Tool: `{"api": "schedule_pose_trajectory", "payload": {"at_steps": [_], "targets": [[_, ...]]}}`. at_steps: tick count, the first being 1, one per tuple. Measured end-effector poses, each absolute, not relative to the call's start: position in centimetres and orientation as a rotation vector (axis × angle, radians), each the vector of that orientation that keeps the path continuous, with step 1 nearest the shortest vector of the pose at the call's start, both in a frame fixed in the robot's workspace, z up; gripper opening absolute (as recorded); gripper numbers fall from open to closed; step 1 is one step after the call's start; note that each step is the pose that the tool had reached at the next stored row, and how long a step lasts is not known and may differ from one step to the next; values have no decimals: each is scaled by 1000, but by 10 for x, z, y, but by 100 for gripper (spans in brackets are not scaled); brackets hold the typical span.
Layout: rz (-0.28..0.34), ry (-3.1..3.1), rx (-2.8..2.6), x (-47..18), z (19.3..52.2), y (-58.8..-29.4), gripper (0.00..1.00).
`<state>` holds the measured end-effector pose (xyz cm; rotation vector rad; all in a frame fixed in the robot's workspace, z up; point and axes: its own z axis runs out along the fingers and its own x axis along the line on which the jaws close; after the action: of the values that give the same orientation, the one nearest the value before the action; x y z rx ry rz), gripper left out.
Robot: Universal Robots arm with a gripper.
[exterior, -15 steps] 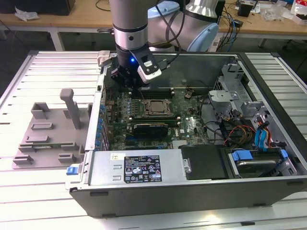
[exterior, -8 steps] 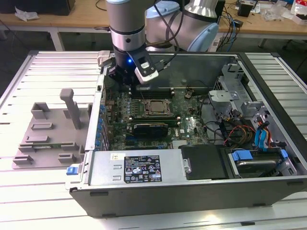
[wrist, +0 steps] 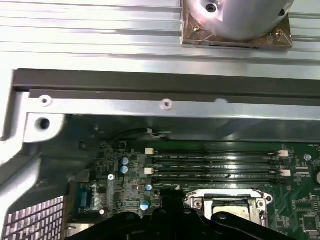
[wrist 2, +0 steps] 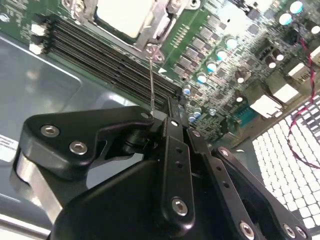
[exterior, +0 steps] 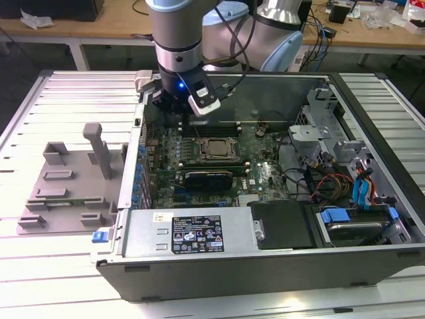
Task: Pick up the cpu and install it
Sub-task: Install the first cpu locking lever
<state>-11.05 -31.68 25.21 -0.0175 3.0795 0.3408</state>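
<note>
Seated flat in socket (exterior: 192, 156): cpu (exterior: 211, 147), silver top up, edges square. At its ten o'clock in the exterior view, gripper (exterior: 179, 118), fingers pinched narrow, empty.

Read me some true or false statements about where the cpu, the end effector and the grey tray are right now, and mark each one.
1. The cpu sits in the socket on the motherboard. True.
2. The end effector holds the cpu. False: the cpu lies in the socket, apart from the end effector.
3. The grey fixture tray lies inside the computer case. False: it lies on the slatted table, outside the case, toward the exterior view's left.
4. The end effector hovers over the motherboard inside the open case. True.
</note>
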Motion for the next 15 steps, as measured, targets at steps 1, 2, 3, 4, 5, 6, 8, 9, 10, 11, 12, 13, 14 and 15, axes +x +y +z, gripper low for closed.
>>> {"api": "schedule_pose_trajectory", "payload": {"at_steps": [1, 2, 3, 4, 5, 6, 8, 9, 10, 11, 12, 13, 14, 15], "targets": [[341, 3079, -17, -105, 252, -317, 11], [341, 3079, -17, -101, 252, -317, 11], [341, 3079, -17, -96, 252, -317, 11], [341, 3080, -17, -88, 252, -317, 11], [341, 3080, -17, -82, 252, -317, 11], [341, 3080, -17, -76, 252, -317, 11], [341, 3080, -17, -76, 252, -317, 11], [341, 3080, -17, -76, 252, -317, 11], [341, 3080, -17, -75, 252, -317, 11], [341, 3080, -17, -74, 251, -317, 11], [341, 3080, -17, -73, 251, -317, 11], [341, 3081, -16, -69, 250, -317, 11], [341, 3081, -15, -67, 250, -317, 11], [341, 3082, -15, -64, 249, -317, 11]]}}
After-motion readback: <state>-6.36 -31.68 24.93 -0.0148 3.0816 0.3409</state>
